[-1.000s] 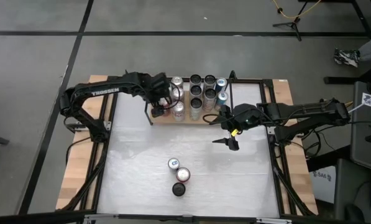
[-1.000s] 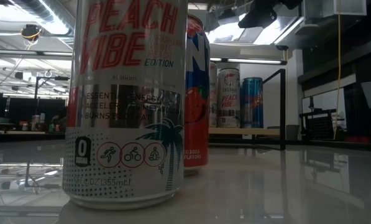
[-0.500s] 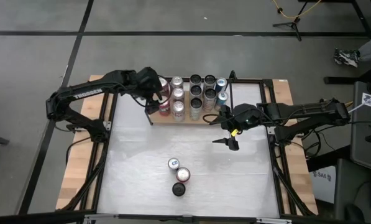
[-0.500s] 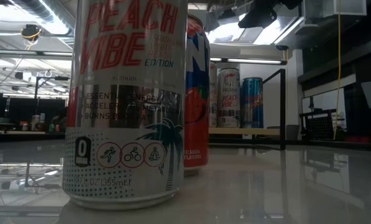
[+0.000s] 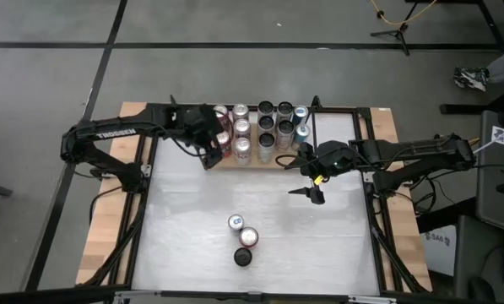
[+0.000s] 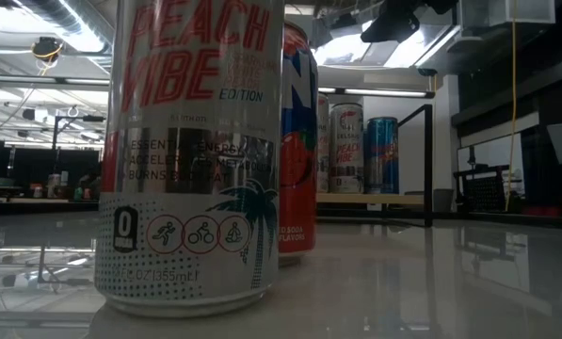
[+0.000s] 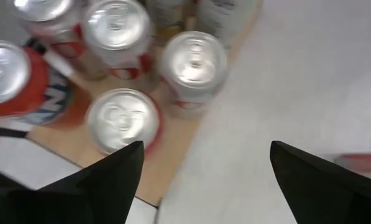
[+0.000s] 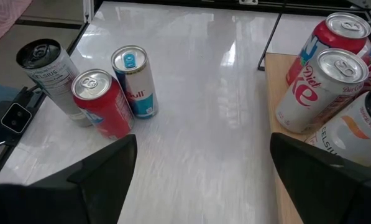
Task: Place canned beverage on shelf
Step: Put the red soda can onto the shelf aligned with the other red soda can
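The shelf (image 5: 268,162), a light-wood board with black rod uprights, stands at the table's far side and carries several upright cans (image 5: 264,131). My left gripper (image 5: 208,156) hangs open above the shelf's left end. In its wrist view silver can tops (image 7: 123,118) and the board (image 7: 173,155) lie below the gripper (image 7: 204,180), and nothing is between the fingers. My right gripper (image 5: 311,187) waits open over the table near the shelf's right end. Three cans stand on their bases near the front: a blue one (image 8: 135,81), a red one (image 8: 101,102) and a dark-topped one (image 8: 48,78).
The low view is filled by a Peach Vibe can (image 6: 191,151) with a red can (image 6: 297,141) behind it; the shelf's cans (image 6: 361,146) show far off. White tabletop (image 5: 184,219) lies between the shelf and the three front cans.
My left gripper has shifted slightly over the cans at the shelf's left end, risen a little and rolled at the wrist, staying open. The cans on the shelf stand as they did.
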Controlling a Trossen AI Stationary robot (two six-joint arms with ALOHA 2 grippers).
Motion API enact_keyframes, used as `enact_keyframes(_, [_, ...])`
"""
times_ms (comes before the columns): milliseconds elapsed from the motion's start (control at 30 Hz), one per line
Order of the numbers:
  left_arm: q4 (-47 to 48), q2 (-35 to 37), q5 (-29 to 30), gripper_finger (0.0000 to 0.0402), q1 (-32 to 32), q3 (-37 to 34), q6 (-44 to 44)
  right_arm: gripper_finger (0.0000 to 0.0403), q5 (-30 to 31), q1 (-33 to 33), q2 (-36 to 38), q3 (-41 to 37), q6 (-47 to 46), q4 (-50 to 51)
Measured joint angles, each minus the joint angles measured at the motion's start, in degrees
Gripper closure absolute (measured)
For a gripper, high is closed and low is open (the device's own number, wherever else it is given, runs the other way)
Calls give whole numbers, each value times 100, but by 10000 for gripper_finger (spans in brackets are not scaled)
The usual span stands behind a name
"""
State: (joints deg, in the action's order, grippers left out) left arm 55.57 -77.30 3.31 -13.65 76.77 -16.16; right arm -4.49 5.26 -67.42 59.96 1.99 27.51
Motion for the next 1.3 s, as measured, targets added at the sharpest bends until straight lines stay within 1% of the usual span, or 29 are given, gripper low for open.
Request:
enact_keyframes(267, [-142,-201,13,90,594,0,0,40,0,-1,0,0,-1,-4])
enact_keyframes(500, [-219,-803,19,119,811,0,24,40,0,0,0,0,1,-33])
enact_keyframes(633, [-178,-1063,35,137,810,0,168,40,0,-1,0,0,0,-32])
enact_keyframes(767, [-158,-1215,332,156,795,0,292,40,0,0,0,0,1,-33])
enact_keyframes(867, [-143,-1237,571,166,746,0,324,40,0,0,0,0,1,-33])
enact_keyframes(1067, [-52,-1237,824,180,514,0,332,40,0,-1,0,0,0,-35])
enact_keyframes(1300, [-57,-1237,905,190,241,0,634,40,0,-1,0,0,0,-33])
